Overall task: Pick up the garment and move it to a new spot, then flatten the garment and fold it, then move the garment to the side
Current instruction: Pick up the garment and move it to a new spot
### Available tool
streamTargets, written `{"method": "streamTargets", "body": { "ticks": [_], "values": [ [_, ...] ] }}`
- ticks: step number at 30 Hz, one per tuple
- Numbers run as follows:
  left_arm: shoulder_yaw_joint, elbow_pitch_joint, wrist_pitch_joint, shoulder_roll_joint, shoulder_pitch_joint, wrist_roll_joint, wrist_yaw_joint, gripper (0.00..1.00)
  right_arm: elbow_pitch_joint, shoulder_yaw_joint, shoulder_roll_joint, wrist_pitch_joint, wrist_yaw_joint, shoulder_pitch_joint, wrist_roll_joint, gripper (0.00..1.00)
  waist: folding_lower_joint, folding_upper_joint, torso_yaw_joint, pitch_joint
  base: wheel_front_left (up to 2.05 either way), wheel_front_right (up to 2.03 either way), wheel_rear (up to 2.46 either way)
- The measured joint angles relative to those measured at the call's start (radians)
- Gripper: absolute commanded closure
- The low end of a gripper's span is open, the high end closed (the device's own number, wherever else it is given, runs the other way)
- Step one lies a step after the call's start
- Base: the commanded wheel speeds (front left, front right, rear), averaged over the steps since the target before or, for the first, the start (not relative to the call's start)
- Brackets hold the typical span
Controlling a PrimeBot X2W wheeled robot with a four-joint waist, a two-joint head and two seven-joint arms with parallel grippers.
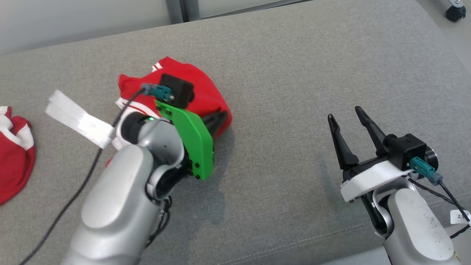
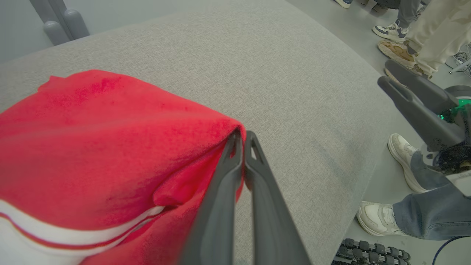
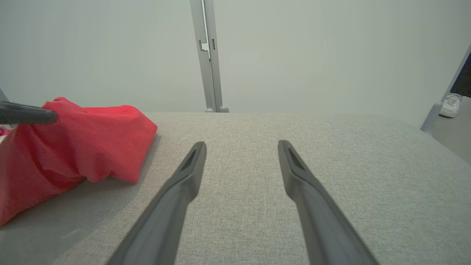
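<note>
The garment (image 1: 200, 86) is red with white stripes and lies bunched on the grey padded surface (image 1: 294, 73), left of centre. My left gripper (image 1: 220, 117) is shut on the garment's right edge. In the left wrist view the two fingers meet at my left gripper (image 2: 241, 139), with a fold of the garment (image 2: 110, 140) pinched at the tips. The right wrist view shows the garment (image 3: 92, 147) raised at that edge and draped down to the surface. My right gripper (image 1: 345, 113) stands open, well right of the garment, holding nothing; between its spread fingers (image 3: 241, 144) there is just grey fabric.
A second red and white cloth (image 1: 14, 154) lies at the far left. A white strip (image 1: 79, 119) sticks out beside my left forearm. People's shoes (image 2: 399, 151) stand on the floor past the surface's right edge. A wall post (image 3: 209, 55) rises behind.
</note>
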Motion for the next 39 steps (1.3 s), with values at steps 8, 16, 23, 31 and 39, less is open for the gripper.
{"method": "streamTargets", "body": {
  "ticks": [8, 16, 23, 31, 39],
  "values": [
    [-0.129, 0.018, -0.039, -0.053, 0.099, 0.008, 0.0, 1.0, 0.003, 0.035, -0.002, 0.0, 0.0, 0.004, 0.0, 0.0, 0.0, 0.0, -0.041, -0.018, 0.0, 0.0, 0.0],
    [-0.195, 0.093, -0.105, -0.036, 0.156, 0.05, 0.0, 1.0, 0.014, 0.06, 0.0, 0.0, 0.0, 0.029, 0.0, 0.0, 0.0, 0.0, -0.1, -0.025, 0.0, 0.0, 0.0],
    [-0.248, 0.113, -0.151, -0.035, 0.155, 0.068, 0.0, 1.0, 0.017, 0.07, 0.002, 0.0, 0.0, 0.038, 0.003, 0.0, 0.0, 0.0, -0.137, -0.025, 0.0, 0.0, 0.0],
    [-0.281, 0.134, -0.228, -0.034, 0.132, 0.074, 0.002, 0.0, 0.018, 0.066, 0.006, 0.0, 0.0, 0.039, 0.008, 0.0, 0.0, 0.0, -0.143, -0.026, 0.0, 0.0, 0.0],
    [-0.377, 0.065, -0.225, -0.029, 0.17, -0.16, 0.01, 0.0, 0.02, 0.071, -0.007, 0.0, 0.0, 0.042, -0.011, 0.0, 0.0, 0.0, -0.114, -0.032, 0.0, 0.0, 0.0]
  ]
}}
